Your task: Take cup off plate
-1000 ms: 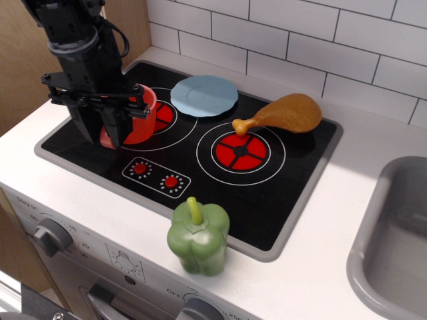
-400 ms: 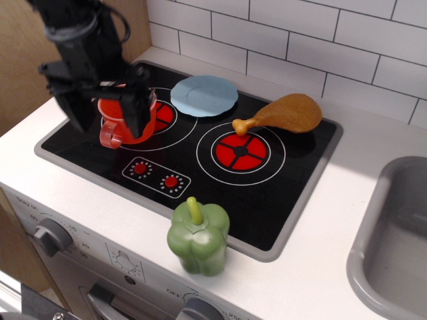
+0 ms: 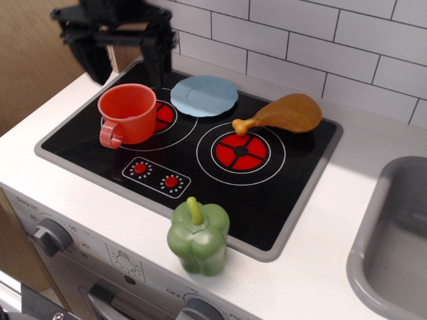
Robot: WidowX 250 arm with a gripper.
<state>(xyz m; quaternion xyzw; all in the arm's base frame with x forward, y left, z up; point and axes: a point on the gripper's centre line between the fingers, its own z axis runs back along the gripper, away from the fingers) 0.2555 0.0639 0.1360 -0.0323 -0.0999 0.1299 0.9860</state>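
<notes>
Since the earlier frame the black gripper (image 3: pixel 127 57) has been raised, jaws spread and empty; red-orange plastic mug (image 3: pixel 128 113) stands beside light-blue round plate (image 3: pixel 204 95). Retreat should be kept vertical.

One high front-left cam, stovetop (image 3: pixel 200 160) close.

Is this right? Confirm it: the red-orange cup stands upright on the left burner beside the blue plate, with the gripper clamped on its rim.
Not quite. The observation.image view shows the gripper open and raised clear above the cup, holding nothing. The rest holds: the cup stands upright on the left burner, beside the blue plate and off it.
</notes>
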